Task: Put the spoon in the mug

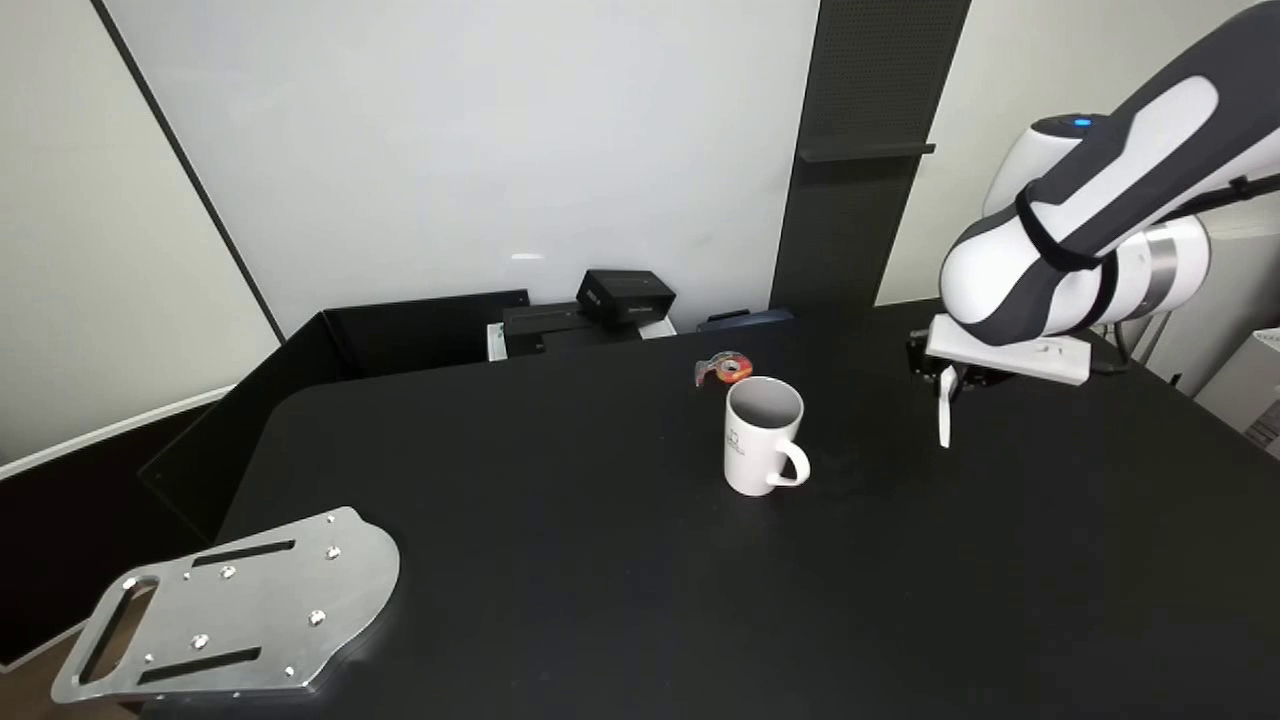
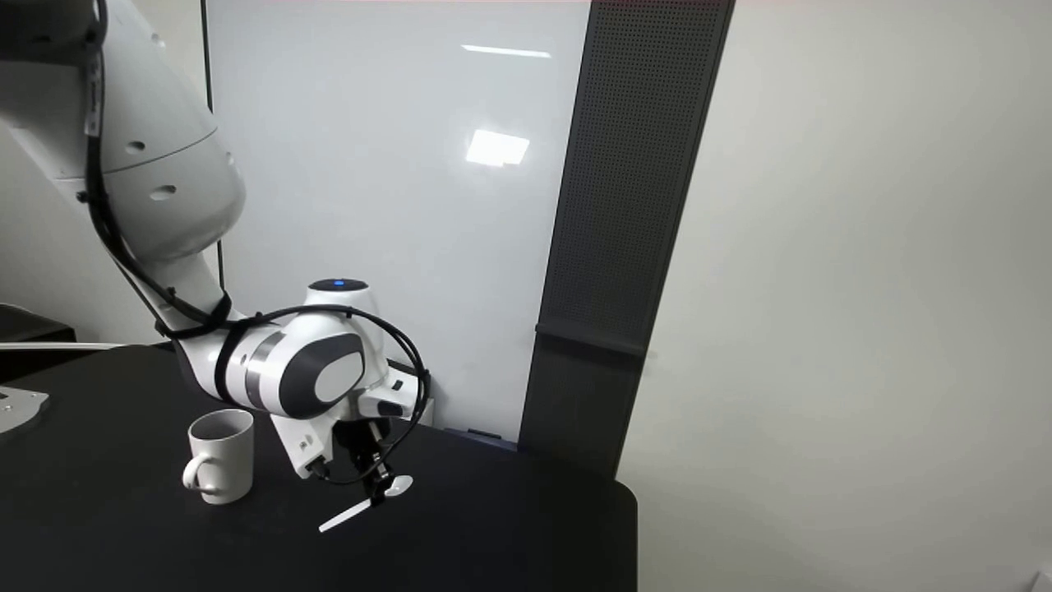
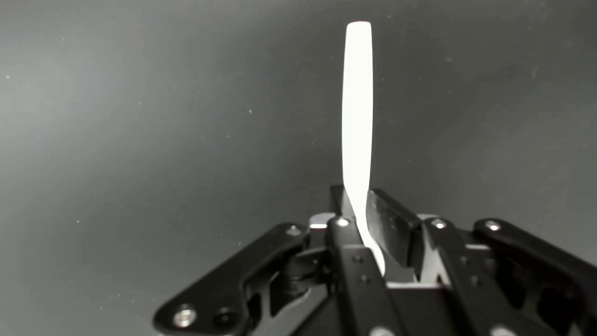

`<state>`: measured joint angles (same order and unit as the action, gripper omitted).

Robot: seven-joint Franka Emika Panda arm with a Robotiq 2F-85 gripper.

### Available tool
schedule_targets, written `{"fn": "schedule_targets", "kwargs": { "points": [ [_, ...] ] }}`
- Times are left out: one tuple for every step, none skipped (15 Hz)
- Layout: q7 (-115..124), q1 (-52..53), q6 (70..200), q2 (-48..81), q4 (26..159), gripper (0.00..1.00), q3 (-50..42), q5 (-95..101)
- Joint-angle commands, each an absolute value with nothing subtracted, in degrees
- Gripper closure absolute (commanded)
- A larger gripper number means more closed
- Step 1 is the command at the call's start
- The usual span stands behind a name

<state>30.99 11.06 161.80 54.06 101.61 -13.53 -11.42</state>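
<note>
1. Overall, the task stood about midway: the robot arm [image 2: 189, 205] was bent low over the black table [image 1: 560, 560], and, as judged, the grasp was done while the carry and the drop were left.
2. At the arm's end, the gripper [image 3: 357, 201] had its fingers [image 3: 389, 226] clenched on the neck of the spoon [image 3: 357, 107], one to each side.
3. Apart from the gripper, the mug [image 1: 765, 445] stood upright on the table; in an exterior view nothing showed in its opening.
4. Outside the mug in both exterior views, the spoon showed its handle; whether it was clear of the tabletop could not be told. What remained, by inference, was to bring it over the rim, turn it steeper, lower it and let go.
5. Pale lettering on the black box [image 1: 625, 297] behind the table was too small to read.
6. Smallest, a dark emblem [image 1: 735, 441] above a line of print marked the mug's wall; neither yielded a readable word or brand.
</note>
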Motion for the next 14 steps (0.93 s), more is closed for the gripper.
{"fn": "schedule_targets", "kwargs": {
  "points": [
    [32.9,13.8,163.2,49.5,104.6,0.96,-15.5,-10.8],
    [33.0,14.5,163.6,48.7,105.0,0.96,-16.0,-10.6],
    [33.2,15.3,163.9,47.9,105.4,0.96,-16.4,-10.3],
    [33.4,16.2,164.2,47.1,105.8,0.96,-17.0,-10.1],
    [33.7,17.1,164.4,46.2,106.2,0.96,-17.6,-9.8],
    [33.8,17.8,164.5,45.4,106.7,0.96,-17.9,-9.7],
    [33.9,18.4,164.7,44.5,107.3,0.96,-17.9,-9.7],
    [33.8,18.9,164.9,43.6,107.9,0.96,-17.7,-9.8],
    [33.9,19.7,165.8,42.6,108.9,0.96,-17.6,-9.7],
    [33.9,20.6,166.9,41.8,109.8,0.96,-17.7,-9.6],
    [34.2,21.7,168.4,41.2,110.8,0.96,-18.0,-9.5],
    [34.3,22.5,170.3,40.6,111.9,0.96,-18.1,-9.7],
    [34.2,23.3,172.1,40.0,112.9,0.96,-18.0,-10.0],
    [34.2,24.2,174.0,39.4,114.0,0.96,-18.0,-10.5]
  ]
}}
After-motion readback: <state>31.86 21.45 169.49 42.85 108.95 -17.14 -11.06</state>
